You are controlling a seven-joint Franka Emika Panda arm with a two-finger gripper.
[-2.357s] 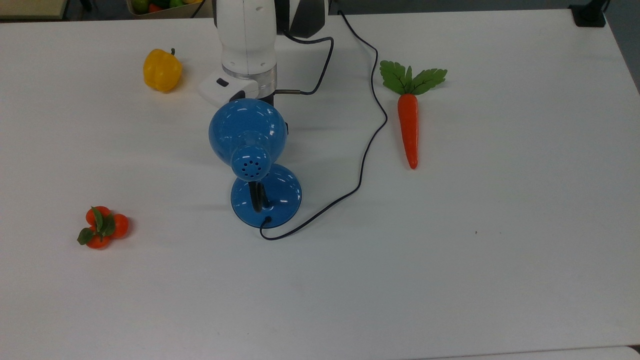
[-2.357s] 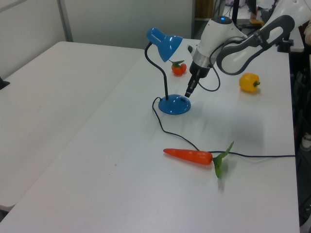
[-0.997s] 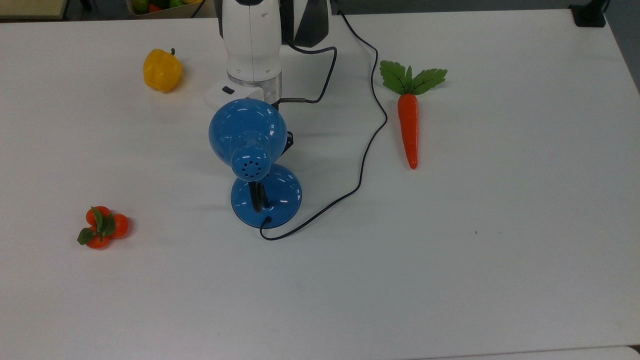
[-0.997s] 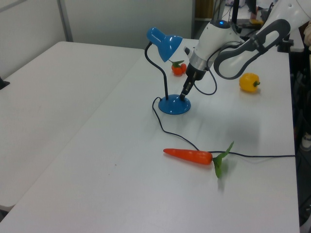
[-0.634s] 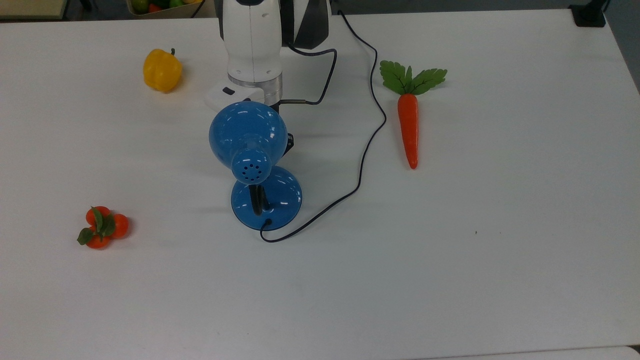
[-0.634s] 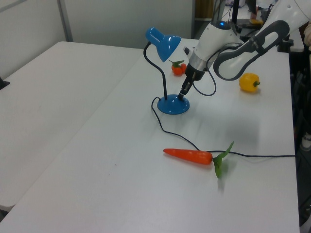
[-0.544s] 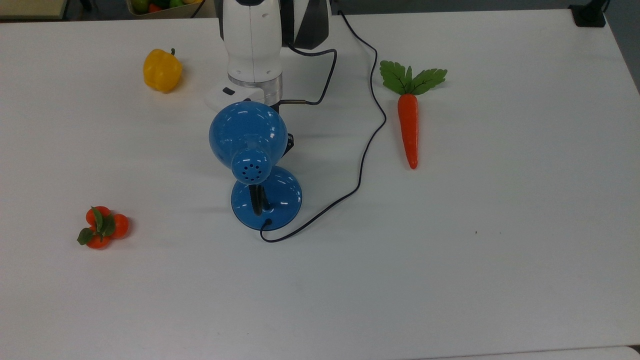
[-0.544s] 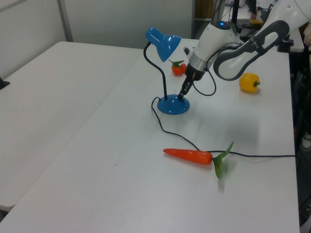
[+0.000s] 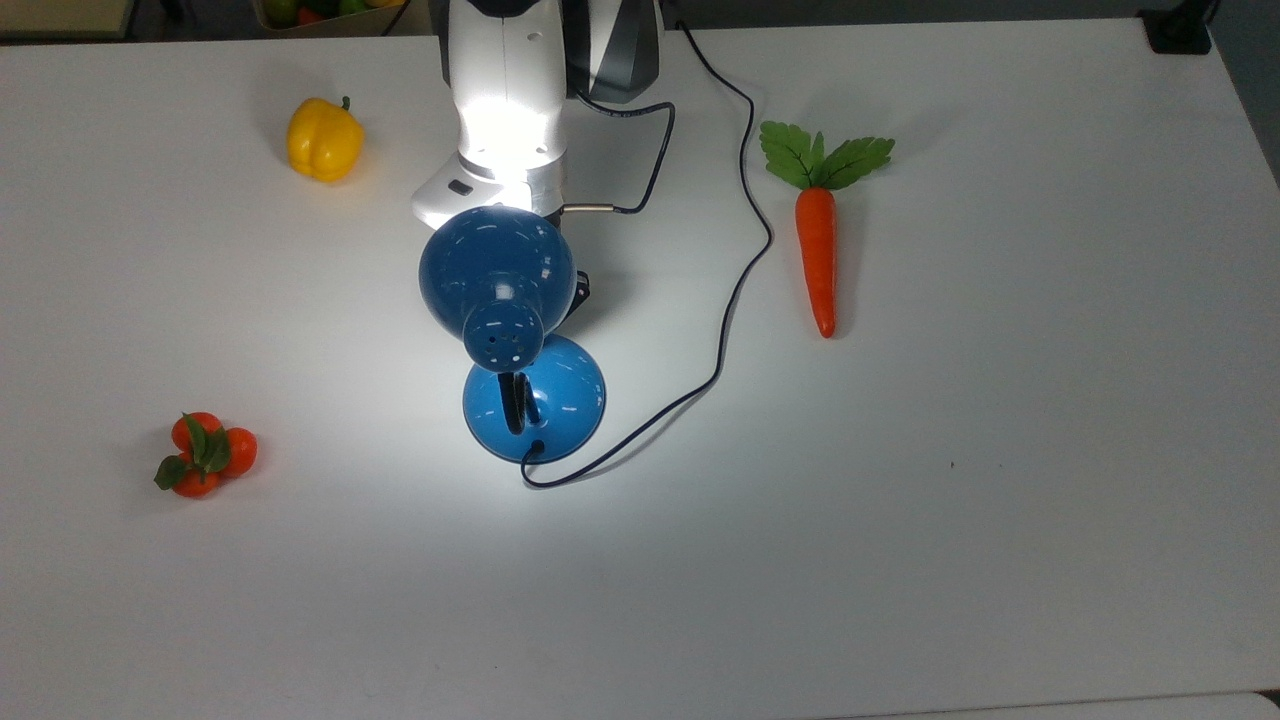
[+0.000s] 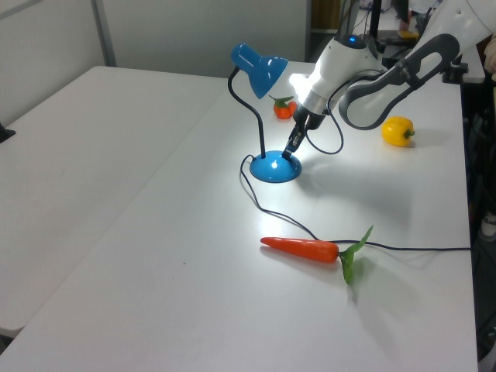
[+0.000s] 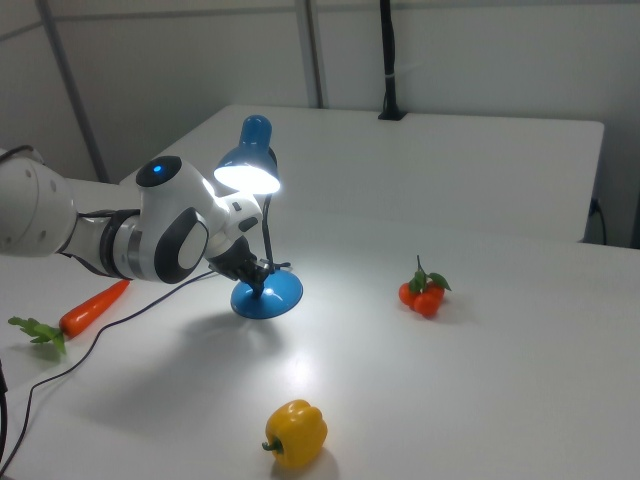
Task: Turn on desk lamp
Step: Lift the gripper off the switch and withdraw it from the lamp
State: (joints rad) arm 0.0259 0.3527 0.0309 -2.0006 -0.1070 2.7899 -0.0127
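The desk lamp (image 9: pixel 497 270) stands mid-table, glossy blue with a dome shade (image 10: pixel 260 66), black neck and round base (image 9: pixel 560 395). It is lit: the bulb glows under the shade (image 11: pixel 248 160) and bright light falls on the table and my arm. My gripper (image 10: pixel 288 152) points down with its fingers shut, its tip resting on the base's rim (image 10: pixel 271 169) on the left view's right. In the right view the gripper (image 11: pixel 258 272) sits just left of the neck, above the base (image 11: pixel 270 297). In the top view the shade hides the fingertips.
The lamp's thin black cord (image 9: pixel 735 270) loops from the base toward the table's far edge. A carrot (image 9: pixel 818 250) lies at the top view's right, a yellow pepper (image 9: pixel 323 140) at its upper left, a cluster of small orange fruits (image 9: pixel 203 455) at its lower left.
The lamp has gone from dark to lit. My gripper came down onto the base's rim, and the lamp shifted slightly under it.
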